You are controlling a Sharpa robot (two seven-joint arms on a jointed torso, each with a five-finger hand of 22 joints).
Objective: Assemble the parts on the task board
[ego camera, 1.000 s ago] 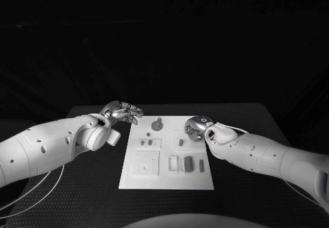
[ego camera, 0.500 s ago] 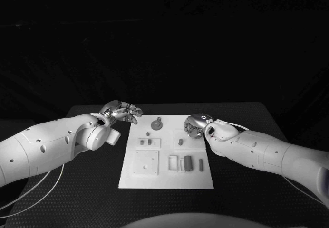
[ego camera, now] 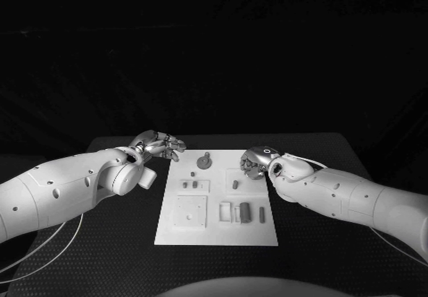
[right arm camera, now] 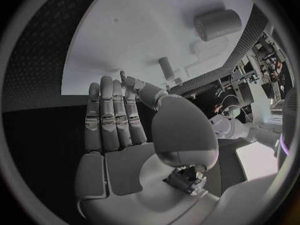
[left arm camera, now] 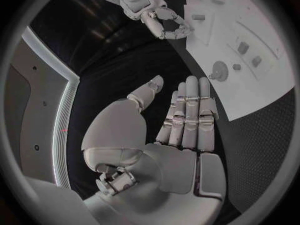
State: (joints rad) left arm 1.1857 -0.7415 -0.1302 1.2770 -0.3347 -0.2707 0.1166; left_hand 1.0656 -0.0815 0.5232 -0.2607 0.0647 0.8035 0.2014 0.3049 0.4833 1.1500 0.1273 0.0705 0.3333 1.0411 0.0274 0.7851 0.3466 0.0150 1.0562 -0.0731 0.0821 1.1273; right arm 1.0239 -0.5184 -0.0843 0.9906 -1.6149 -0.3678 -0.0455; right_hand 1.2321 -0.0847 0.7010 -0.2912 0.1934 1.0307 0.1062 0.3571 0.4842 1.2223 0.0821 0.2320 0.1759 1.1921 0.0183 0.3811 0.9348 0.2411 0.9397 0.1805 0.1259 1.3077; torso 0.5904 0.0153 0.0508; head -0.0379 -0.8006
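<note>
Head view, right hand [ego camera: 256,162] pinching a small part, covering task board [ego camera: 217,232] far corner, left hand [ego camera: 159,146] spread, empty.

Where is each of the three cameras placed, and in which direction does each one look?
Head view: on the robot's head, looking down at the task board; both white arms come in, left robot hand and right robot hand.
Left wrist view: behind the left robot hand, facing the board; the right robot hand shows too.
Right wrist view: behind the right robot hand, facing the board.
Shared: all three show the board.
</note>
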